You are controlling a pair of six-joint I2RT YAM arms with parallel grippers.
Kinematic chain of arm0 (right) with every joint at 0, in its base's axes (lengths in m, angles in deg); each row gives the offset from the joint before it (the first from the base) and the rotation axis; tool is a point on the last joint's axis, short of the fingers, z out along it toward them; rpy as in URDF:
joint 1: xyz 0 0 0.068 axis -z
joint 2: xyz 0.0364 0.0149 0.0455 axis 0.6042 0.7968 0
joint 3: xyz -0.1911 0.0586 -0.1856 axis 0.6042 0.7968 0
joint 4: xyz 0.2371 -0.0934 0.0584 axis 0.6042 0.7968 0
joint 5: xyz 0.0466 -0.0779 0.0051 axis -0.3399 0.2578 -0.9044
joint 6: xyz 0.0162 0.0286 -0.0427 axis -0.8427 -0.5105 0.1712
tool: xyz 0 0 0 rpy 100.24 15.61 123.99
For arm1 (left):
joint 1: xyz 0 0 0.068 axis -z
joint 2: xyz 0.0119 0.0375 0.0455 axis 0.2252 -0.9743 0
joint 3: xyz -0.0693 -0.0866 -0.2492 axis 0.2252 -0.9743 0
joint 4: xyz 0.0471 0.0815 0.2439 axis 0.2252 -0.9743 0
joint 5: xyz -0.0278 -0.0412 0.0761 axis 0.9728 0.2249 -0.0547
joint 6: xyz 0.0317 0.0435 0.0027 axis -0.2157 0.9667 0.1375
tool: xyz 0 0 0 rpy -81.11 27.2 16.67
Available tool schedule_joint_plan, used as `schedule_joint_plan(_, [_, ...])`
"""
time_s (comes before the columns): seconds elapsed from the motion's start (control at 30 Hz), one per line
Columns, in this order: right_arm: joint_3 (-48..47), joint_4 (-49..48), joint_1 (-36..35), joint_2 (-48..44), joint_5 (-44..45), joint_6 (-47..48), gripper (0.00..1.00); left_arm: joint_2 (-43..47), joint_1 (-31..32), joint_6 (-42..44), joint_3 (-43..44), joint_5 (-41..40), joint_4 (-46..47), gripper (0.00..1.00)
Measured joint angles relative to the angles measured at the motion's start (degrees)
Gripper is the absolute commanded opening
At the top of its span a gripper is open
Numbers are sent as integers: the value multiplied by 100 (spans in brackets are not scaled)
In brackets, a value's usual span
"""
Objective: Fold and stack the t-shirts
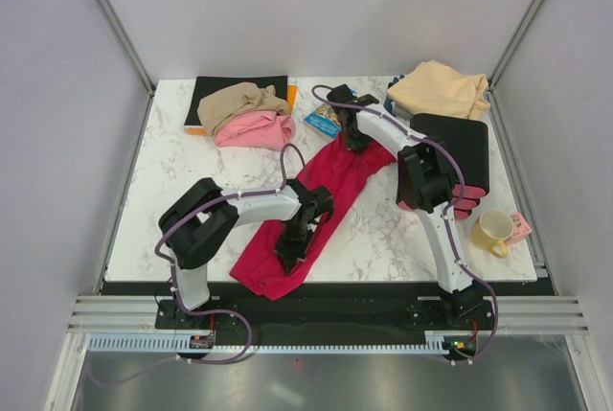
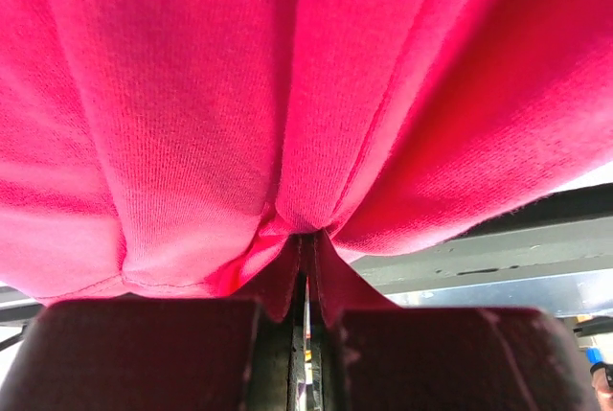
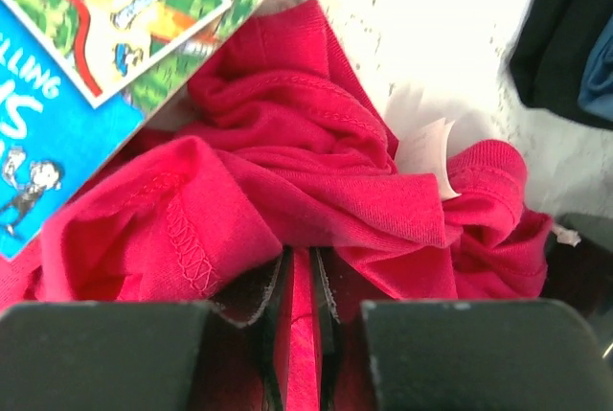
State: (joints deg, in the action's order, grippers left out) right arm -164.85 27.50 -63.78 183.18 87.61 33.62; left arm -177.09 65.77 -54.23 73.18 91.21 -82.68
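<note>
Four t-shirts are sitting on the counter (image 1: 172,202): a tan shirt (image 1: 239,100) and a pink shirt (image 1: 255,130) heaped far left, a crimson shirt (image 1: 337,179) stretching across the middle, and a peach shirt (image 1: 439,90) far right. The left fingers (image 2: 144,353) are pinching the crimson shirt's near end, and the right fingers (image 3: 105,353) are nipping its bunched far end beside the one book (image 1: 323,123). It's looking light and limp, likely sagging unless gripped at hems or shoulders.

The crimson t-shirt (image 1: 335,181) is lying diagonally across the middle of the table (image 1: 163,143), leaving the left edge open, while a yellow mug (image 1: 494,228) is blocking the near right corner.
</note>
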Motion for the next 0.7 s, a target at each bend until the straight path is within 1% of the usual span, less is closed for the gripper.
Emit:
schedule_joint_plan(0.4, [-380, 4, 208, 212, -50, 129, 20, -420, 4, -2, 605, -28, -131, 2])
schedule_joint_plan(0.7, [-260, -101, 295, 153, -114, 192, 20, -791, 15, -2, 1143, -168, -396, 2])
